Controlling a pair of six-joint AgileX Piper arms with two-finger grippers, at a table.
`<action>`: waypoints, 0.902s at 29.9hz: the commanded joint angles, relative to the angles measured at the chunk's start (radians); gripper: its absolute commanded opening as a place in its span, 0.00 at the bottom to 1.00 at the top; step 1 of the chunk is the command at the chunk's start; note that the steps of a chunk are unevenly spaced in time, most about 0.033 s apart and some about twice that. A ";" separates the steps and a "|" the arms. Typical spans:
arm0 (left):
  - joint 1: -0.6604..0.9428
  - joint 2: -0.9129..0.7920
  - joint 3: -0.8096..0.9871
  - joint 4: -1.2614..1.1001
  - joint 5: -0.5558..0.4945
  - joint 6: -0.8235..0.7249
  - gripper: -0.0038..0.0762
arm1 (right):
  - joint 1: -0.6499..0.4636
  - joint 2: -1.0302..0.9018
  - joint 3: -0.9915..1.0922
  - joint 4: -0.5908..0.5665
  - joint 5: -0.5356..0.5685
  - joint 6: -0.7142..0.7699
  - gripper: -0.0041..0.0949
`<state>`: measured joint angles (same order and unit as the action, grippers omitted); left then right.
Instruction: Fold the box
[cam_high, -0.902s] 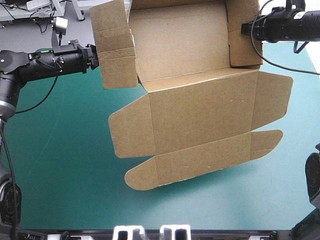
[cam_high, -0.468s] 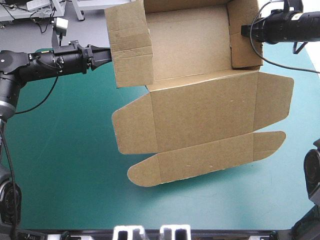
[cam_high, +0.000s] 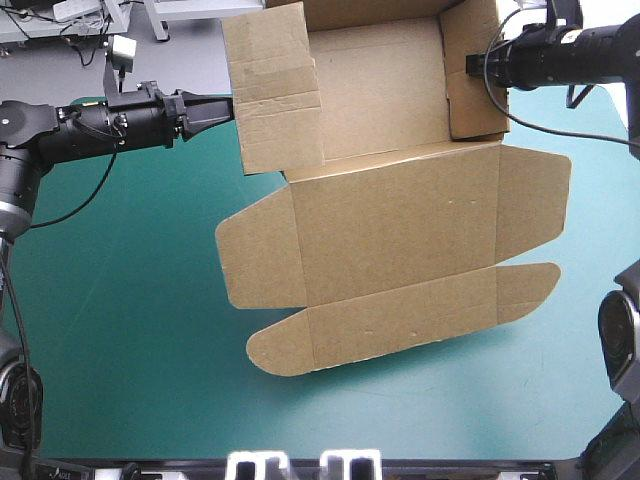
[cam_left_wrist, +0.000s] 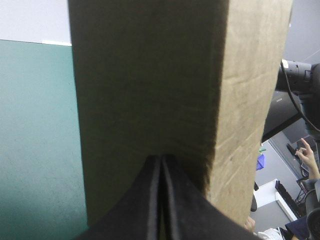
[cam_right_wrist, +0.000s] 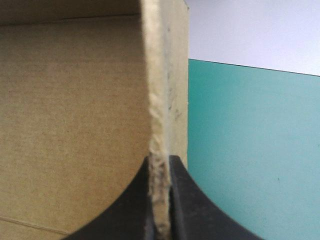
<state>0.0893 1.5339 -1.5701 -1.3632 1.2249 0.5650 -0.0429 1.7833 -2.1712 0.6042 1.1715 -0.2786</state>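
We see the teal-green cover (cam_high: 120, 300) filling the lower left, the brown box (cam_high: 400, 230) mid-frame, side walls raised at top, our left gripper (cam_high: 232, 108) shut and empty beside one wall, right gripper (cam_high: 470, 68) pinching the other.

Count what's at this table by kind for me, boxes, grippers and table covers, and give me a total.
Brown boxes: 1, the box.
Black grippers: 2, the left gripper and the right gripper, only the right one shut on a raised side wall of the box.
Teal-green covers: 1, the table cover.
Total: 4.
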 joint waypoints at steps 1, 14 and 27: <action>-0.008 -0.046 -0.030 -0.092 0.043 0.011 0.03 | 0.029 -0.035 -0.030 0.050 -0.085 0.008 0.02; -0.008 -0.046 -0.028 -0.024 0.028 0.015 0.09 | 0.051 -0.031 -0.030 0.045 -0.090 0.016 0.02; -0.027 -0.046 -0.028 -0.038 0.039 0.022 0.46 | 0.056 -0.031 -0.030 0.028 -0.114 0.030 0.02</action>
<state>0.0815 1.5339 -1.5701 -1.3087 1.2249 0.5824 0.0118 1.8028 -2.1712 0.5787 1.1328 -0.2664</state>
